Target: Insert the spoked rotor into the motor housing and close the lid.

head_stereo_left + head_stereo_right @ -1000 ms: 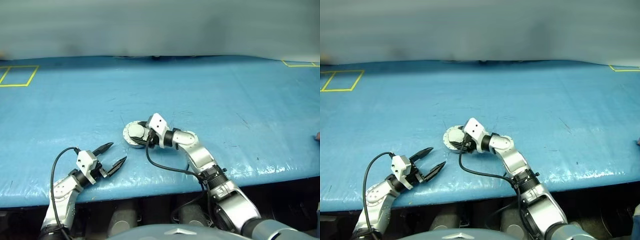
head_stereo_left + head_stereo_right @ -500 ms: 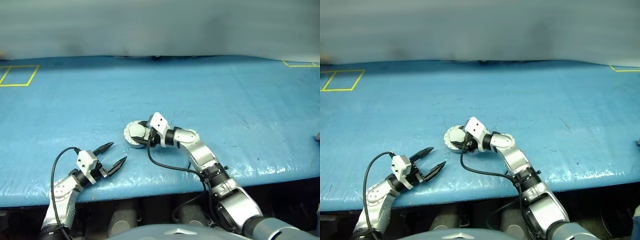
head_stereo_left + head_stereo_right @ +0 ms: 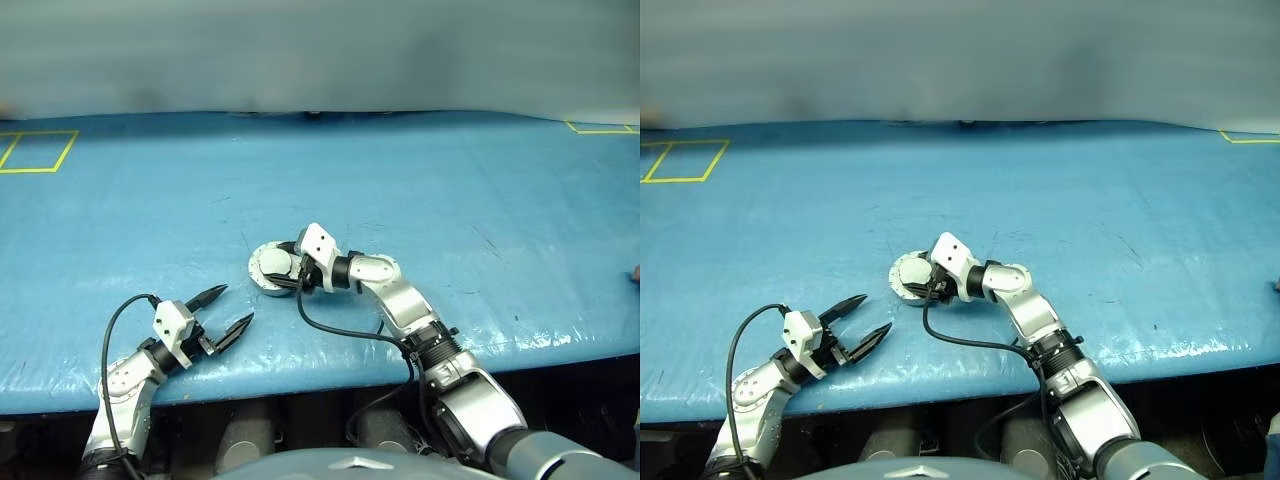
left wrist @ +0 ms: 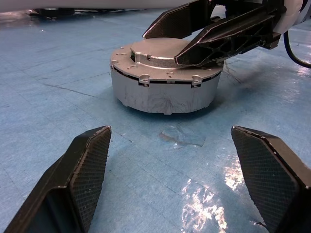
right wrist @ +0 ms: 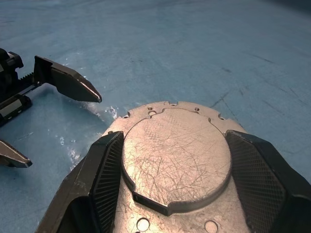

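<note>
The right pincer (image 5: 175, 204) straddles the closed lid (image 5: 176, 155) atop the motor housing (image 4: 165, 94), just ahead of the wide-spread, empty left pincer (image 3: 228, 313).

Head views overhead; wrist views near the lid (image 5: 176, 160).

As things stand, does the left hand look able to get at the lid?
Probably not cleanly: bare mat lies between the open left hand and the lid, but the right hand straddles its raised middle.

No text, label, brand or number is being shown legibly anywhere. Nothing readable is being carried on any surface.
</note>
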You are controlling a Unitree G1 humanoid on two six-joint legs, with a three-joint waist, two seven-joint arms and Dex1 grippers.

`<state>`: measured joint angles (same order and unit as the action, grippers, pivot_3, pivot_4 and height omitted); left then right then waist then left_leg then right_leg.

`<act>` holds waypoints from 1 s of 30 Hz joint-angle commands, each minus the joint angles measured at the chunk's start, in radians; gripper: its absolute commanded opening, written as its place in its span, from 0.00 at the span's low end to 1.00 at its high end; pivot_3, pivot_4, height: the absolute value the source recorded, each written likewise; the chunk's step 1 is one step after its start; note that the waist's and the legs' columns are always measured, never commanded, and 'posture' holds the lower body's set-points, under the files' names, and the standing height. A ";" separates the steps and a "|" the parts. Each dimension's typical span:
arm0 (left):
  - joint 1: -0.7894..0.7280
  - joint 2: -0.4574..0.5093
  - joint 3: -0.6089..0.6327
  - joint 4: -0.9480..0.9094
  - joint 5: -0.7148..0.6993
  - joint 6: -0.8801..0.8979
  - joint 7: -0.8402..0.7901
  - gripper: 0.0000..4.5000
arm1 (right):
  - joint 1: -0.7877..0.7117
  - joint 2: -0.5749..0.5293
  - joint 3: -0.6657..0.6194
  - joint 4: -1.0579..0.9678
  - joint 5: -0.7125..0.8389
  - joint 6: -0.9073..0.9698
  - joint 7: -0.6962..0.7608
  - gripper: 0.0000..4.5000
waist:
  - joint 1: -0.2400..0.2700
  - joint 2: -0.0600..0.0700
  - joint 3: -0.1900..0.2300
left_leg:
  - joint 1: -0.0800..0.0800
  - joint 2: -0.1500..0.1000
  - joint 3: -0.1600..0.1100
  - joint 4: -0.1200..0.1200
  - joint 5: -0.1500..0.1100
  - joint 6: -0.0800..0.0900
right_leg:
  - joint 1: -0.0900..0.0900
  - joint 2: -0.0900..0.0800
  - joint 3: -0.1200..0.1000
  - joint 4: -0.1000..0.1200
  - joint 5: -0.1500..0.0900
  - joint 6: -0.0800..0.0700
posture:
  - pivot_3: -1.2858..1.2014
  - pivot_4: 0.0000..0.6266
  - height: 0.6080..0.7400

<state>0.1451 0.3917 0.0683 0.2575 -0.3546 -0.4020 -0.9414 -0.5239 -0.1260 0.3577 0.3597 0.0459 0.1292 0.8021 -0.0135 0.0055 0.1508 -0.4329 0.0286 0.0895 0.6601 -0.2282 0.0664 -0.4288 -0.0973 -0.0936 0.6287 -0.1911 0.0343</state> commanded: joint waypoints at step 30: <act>-0.138 -0.007 -0.022 -0.076 0.044 0.137 0.065 0.01 | 0.028 -0.017 0.008 0.026 -0.043 0.026 -0.050 0.66 | 0.001 0.000 0.000 | 0.000 0.001 0.000 0.000 0.000 0.000 | 0.000 0.000 -0.002 0.000 0.000 0.000 | 0.52 0.24 1.00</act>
<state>0.0148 0.3803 0.0511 0.1769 -0.3242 -0.2553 -0.8802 -0.5183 -0.1244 0.3676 0.3564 0.0332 0.1197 0.7734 -0.0124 0.0057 0.1505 -0.4328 0.0292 0.0897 0.6601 -0.2280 0.0659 -0.4287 -0.0975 -0.0957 0.6284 -0.1911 0.0344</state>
